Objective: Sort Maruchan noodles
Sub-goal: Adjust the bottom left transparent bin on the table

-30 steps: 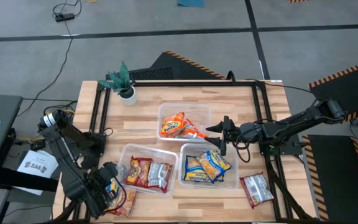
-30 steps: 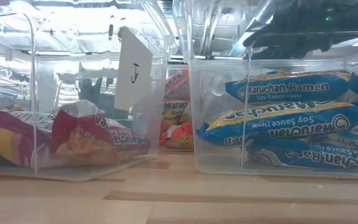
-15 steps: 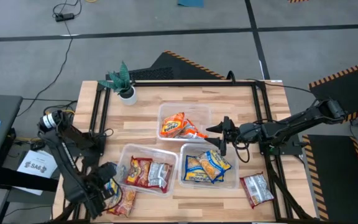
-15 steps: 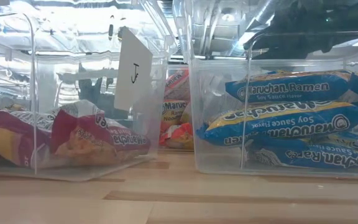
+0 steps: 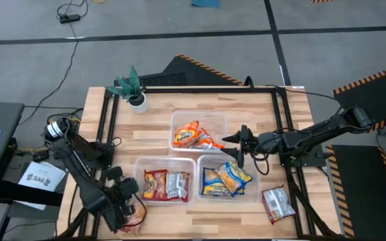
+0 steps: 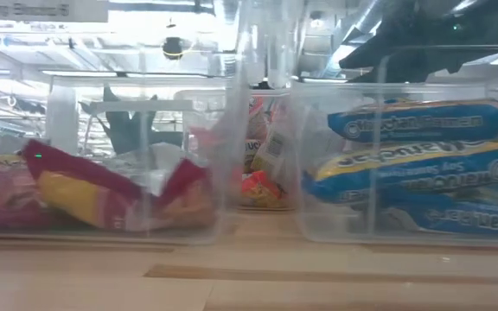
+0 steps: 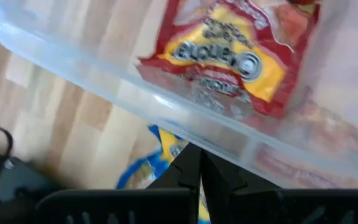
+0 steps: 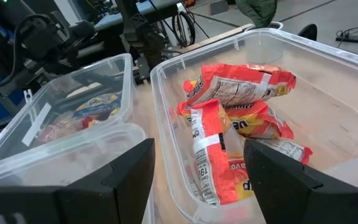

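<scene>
left tool (image 5: 127, 209) shut over red packet (image 5: 137, 215); right tool (image 5: 236, 148) wide by orange packets (image 5: 191, 135).

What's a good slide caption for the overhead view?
Three clear tubs hold sorted ramen packets; one red packet lies loose beside the right gripper's arm.

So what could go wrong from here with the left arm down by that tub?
Two risks, both judgement calls. The left gripper sits shut right against the wall of the tub of red packets, so any further move may shove or tip the tub. The packet beneath it lies partly under the arm, making a clean pick doubtful. The right gripper waits open between the other tubs.
</scene>
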You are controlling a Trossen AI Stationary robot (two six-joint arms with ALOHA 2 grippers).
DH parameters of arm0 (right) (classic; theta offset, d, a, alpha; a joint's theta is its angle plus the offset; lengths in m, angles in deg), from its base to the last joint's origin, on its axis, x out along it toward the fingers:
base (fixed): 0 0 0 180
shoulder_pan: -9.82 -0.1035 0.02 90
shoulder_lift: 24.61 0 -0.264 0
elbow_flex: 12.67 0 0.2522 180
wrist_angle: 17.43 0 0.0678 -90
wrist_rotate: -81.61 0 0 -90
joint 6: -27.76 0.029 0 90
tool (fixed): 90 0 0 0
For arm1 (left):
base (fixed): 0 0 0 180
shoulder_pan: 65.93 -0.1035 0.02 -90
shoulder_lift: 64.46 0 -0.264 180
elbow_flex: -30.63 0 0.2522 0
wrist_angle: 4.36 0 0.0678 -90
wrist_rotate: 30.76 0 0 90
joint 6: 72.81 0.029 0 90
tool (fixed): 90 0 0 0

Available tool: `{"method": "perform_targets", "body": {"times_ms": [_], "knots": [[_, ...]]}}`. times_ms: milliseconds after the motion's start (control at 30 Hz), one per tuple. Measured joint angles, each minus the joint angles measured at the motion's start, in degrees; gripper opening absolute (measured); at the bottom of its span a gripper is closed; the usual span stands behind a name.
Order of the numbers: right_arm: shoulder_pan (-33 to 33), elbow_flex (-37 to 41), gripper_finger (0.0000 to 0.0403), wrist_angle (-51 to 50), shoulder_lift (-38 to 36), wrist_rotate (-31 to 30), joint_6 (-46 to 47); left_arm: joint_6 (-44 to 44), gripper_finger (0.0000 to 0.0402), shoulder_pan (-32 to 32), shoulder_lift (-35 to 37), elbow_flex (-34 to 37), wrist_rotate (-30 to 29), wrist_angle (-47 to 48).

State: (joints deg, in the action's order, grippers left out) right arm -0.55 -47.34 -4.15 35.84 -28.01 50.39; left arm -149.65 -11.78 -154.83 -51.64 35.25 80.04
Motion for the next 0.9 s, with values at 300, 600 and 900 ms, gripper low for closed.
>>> {"method": "perform_targets", "body": {"times_ms": [300,600,900], "knots": [[0.0,0.0,0.0269,0.0,0.0,0.0,0.0,1.4,0.0,-1.6,2.8,0.0,3.0,5.1],[0.0,0.0,0.0269,0.0,0.0,0.0,0.0,-2.4,0.0,3.5,9.0,0.0,-5.8,5.1],[0.0,0.0,0.0269,0.0,0.0,0.0,0.0,2.5,0.0,4.0,10.2,0.5,-7.3,4.7]]}}
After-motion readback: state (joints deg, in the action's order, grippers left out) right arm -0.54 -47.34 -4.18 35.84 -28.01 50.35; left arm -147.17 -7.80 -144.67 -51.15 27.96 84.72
